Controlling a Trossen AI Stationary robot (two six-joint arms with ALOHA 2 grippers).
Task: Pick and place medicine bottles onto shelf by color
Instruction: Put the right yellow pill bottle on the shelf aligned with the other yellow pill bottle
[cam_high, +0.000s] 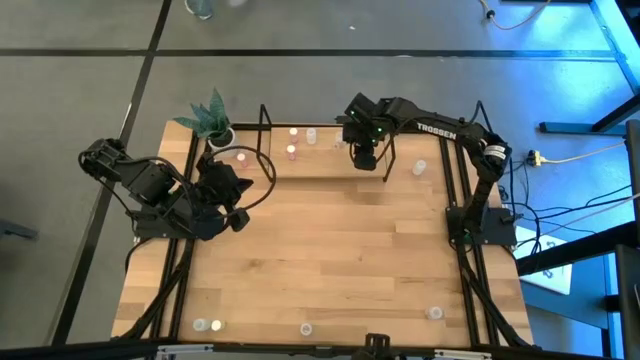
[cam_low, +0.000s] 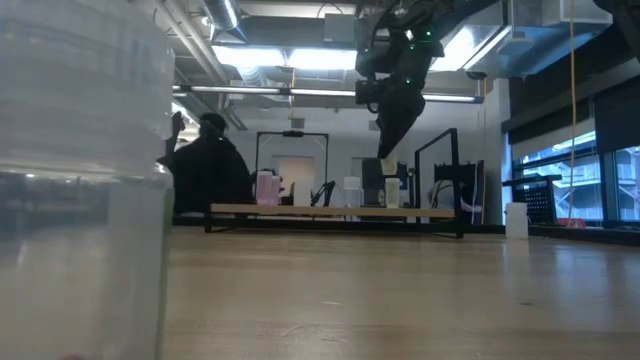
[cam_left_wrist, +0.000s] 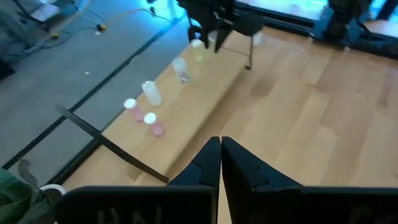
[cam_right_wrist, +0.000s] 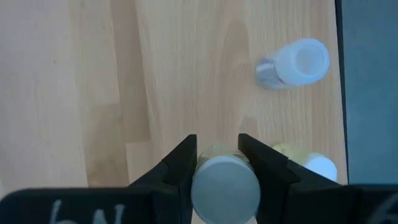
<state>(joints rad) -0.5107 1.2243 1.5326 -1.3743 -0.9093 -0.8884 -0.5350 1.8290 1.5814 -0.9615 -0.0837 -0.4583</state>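
Light-wood desk (cam_high: 330, 250), seen from above; at its far edge a shelf (cam_high: 330, 165) of the same wood, framed by thin black rods.

Right gripper (cam_high: 363, 155): held over the shelf's right part. In the right wrist view the jaws are clamped on a bottle (cam_right_wrist: 225, 180) with a whitish cap and yellowish body, just above the shelf board. A white-capped bottle (cam_right_wrist: 308, 163) with a yellow body is seen just beside it, and a white-capped bottle (cam_right_wrist: 292, 63) near it on the board.

Left gripper (cam_high: 235, 215): parked at the desk's left side, jaws pressed together, nothing held.

Shelf contents, left part: pink bottles (cam_high: 291, 151) and a white bottle (cam_high: 311, 135), standing near one another.

Desk, near edge: loose bottles (cam_high: 206, 325) at the left, one (cam_high: 306, 327) at the middle, one (cam_high: 434, 313) at the right. One further bottle (cam_high: 419, 167) lies beyond the shelf's right end.

Potted plant (cam_high: 213, 120): far left corner.
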